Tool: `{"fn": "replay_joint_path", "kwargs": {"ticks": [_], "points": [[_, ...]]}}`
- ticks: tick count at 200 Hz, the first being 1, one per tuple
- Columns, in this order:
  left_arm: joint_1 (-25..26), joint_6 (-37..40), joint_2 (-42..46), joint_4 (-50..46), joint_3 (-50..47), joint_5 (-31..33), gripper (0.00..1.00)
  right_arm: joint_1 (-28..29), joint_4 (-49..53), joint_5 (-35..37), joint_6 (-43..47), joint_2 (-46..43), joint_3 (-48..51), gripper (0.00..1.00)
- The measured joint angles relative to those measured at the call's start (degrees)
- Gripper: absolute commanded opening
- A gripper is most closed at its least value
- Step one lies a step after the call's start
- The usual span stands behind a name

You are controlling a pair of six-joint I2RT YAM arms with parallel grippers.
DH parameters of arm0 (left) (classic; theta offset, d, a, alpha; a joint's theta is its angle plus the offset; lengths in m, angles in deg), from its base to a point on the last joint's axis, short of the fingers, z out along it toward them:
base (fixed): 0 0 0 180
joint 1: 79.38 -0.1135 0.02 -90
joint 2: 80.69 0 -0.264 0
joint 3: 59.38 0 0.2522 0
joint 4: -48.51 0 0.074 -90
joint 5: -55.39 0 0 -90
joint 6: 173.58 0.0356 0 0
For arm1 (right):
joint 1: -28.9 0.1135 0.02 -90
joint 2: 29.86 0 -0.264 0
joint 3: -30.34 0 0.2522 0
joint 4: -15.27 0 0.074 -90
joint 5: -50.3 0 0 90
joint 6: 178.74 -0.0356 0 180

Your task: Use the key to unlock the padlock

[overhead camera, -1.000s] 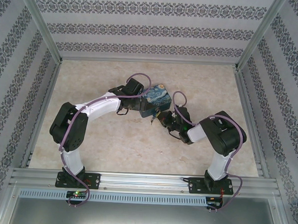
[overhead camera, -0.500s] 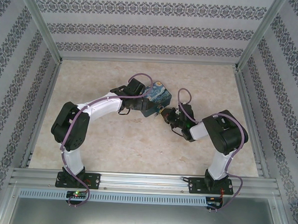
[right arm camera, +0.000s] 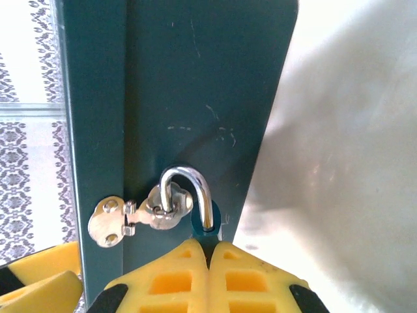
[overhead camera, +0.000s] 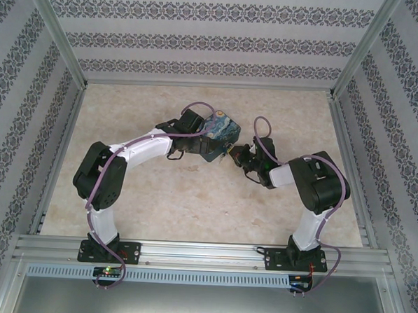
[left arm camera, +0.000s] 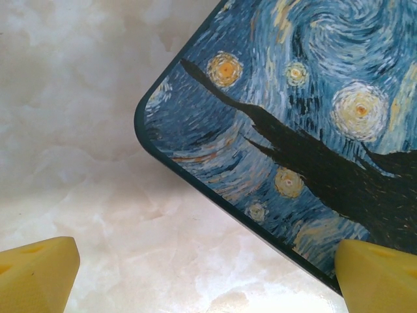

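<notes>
We see one tin (overhead camera: 223, 133), lid down, with one padlock (right arm camera: 206, 208) hooked through the hasp (right arm camera: 114, 223) on its side. Our right hand (right arm camera: 208, 251) has its fingers pressed together right at the padlock's body, and we cannot tell what they pinch. Our left hand (left arm camera: 207, 270) is spread wide, with the tin's corner between its fingers.

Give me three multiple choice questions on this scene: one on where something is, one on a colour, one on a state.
1. Where does the padlock hang?
A. on the tin at its metal hasp
B. flat on the table
C. on the wall

2. What colour is the shackle?
A. red
B. silver
C. black

3. How is the left gripper?
A. open
B. shut on the tin
C. shut on a key

Answers:
1. A, the shackle loops through the hasp in the right wrist view.
2. B, it shines silver.
3. A, its yellow fingertips sit wide apart.
</notes>
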Motion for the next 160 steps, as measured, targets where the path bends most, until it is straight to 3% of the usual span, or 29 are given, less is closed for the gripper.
{"fn": "replay_joint_path", "kwargs": {"ticks": [47,112,160], "points": [[0.02,0.44,-0.44,-0.98,0.9,0.0,1.0,-0.94,8.9,0.9,5.25,-0.04,-4.98,0.0],[0.24,0.66,-0.92,-2.19,1.92,0.0,1.0,-4.79,12.92,1.2,6.4,-0.37,-7.45,0.0],[0.24,0.7,-0.9,-3.74,2.62,-0.09,1.0,-6.58,13.64,0.92,6.4,-7.28,-3.43,0.0]]}}
